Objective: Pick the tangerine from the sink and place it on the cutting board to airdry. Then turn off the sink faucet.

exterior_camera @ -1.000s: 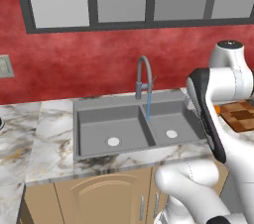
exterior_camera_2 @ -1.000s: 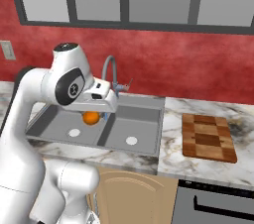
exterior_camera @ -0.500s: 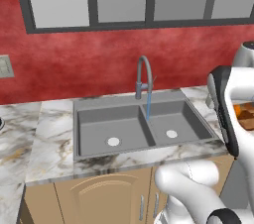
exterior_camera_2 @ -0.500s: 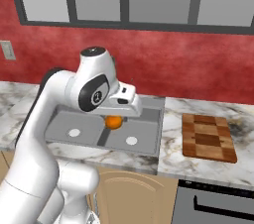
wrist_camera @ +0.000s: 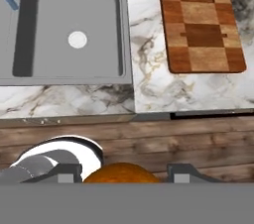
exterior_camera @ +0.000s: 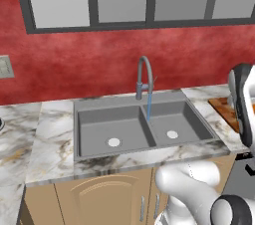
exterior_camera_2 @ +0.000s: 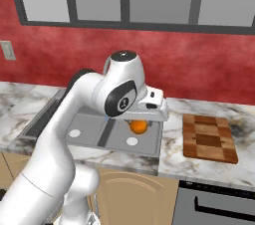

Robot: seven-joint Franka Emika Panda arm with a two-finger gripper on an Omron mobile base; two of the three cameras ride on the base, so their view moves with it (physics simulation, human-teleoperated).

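both basins of the sink (exterior_camera: 94,111) hold just their white drains. gripper (wrist_camera: 121,174) fingers pinch the tangerine (exterior_camera_2: 138,127) above the sink, cutting board (exterior_camera_2: 207,138) well off to its side.

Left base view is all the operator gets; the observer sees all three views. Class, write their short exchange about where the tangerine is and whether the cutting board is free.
Operator: Both basins of the sink look bare to me. Where is the tangerine?
Observer: In the right base view the tangerine is lifted off the sink floor, and the hand view shows it clamped in the gripper.
Operator: I only catch a corner of the cutting board at my right edge. Is anything on it?
Observer: No. The hand view shows the whole cutting board, with nothing lying on it.
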